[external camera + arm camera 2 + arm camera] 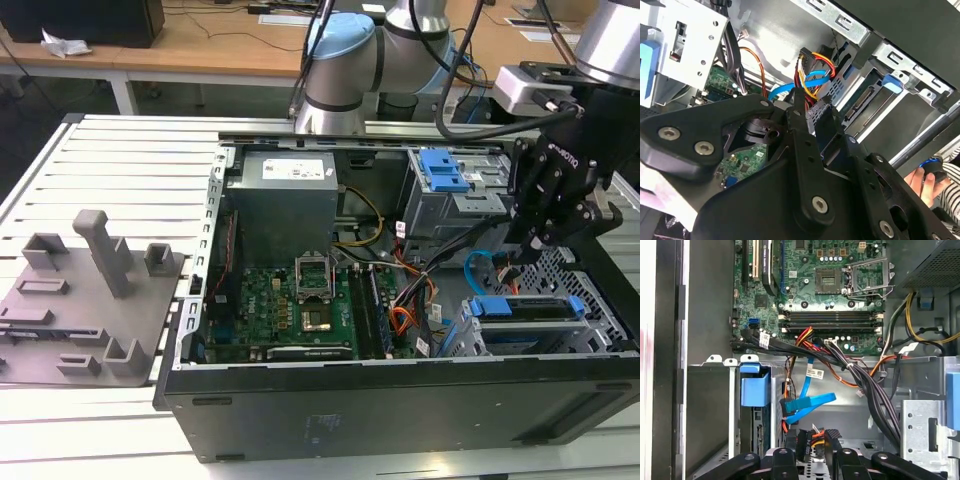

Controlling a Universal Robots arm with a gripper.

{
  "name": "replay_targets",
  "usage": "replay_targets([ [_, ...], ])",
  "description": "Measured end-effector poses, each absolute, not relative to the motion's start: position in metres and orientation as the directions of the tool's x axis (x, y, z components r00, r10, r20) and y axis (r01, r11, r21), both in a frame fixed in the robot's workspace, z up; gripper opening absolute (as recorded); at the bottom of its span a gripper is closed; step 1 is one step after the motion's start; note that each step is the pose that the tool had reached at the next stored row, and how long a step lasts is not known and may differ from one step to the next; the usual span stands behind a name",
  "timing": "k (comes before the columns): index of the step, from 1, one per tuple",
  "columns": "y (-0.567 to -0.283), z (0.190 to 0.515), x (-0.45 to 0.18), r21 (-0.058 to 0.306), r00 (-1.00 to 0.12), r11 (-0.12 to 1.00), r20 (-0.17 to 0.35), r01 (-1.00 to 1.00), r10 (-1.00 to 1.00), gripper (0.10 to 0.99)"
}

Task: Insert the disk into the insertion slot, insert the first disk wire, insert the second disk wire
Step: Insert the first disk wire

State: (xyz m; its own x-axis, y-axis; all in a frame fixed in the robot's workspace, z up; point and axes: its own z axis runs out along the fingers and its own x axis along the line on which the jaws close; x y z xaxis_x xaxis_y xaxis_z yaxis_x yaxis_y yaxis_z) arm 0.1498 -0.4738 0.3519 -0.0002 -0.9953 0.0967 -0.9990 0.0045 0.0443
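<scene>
Inside the open black tower computer case (400, 405), the black two-finger gripper (528, 248) hangs over the drive corner. Its fingers (832, 442) stand apart; in the second wrist view, perforated metal shows through the gap of the gripper (811, 109).

Obstructions: a thick bundle of black cables (867, 385) and a thin orange cable (875, 369) run just beside the gripper (811, 440), between it and the green motherboard (830, 295). A grey cage with a blue ribbed latch (445, 170) stands near the gripper, on the exterior view's left of it. A person's hand (918, 181) rests outside the case wall, well apart from the fingers.

The first disk wire (803, 439), a black connector on red, yellow and orange leads, sits at the fingertips, close against one finger; contact cannot be confirmed. The second disk wire (812, 401), a thin flat light-blue cable, loops just beyond the fingertips.

The disk (525, 312), a silver rectangular drive in a bright blue plastic caddy, lies seated in the insertion slot (600, 290), a silver-grey perforated sheet-metal cage, beside the gripper.
</scene>
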Motion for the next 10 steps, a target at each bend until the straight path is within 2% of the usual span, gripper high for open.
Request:
replay_targets([
  [7,-0.4749,0.3490,0.1499,0.044,0.000,0.005,0.108,-0.999,-0.994,0.361],
  [8,-0.4750,0.3489,0.1499,0.044,0.000,0.005,0.109,-0.999,-0.994,0.345],
  [10,-0.4750,0.3490,0.1499,0.044,0.000,0.005,0.112,-0.999,-0.994,0.216],
])
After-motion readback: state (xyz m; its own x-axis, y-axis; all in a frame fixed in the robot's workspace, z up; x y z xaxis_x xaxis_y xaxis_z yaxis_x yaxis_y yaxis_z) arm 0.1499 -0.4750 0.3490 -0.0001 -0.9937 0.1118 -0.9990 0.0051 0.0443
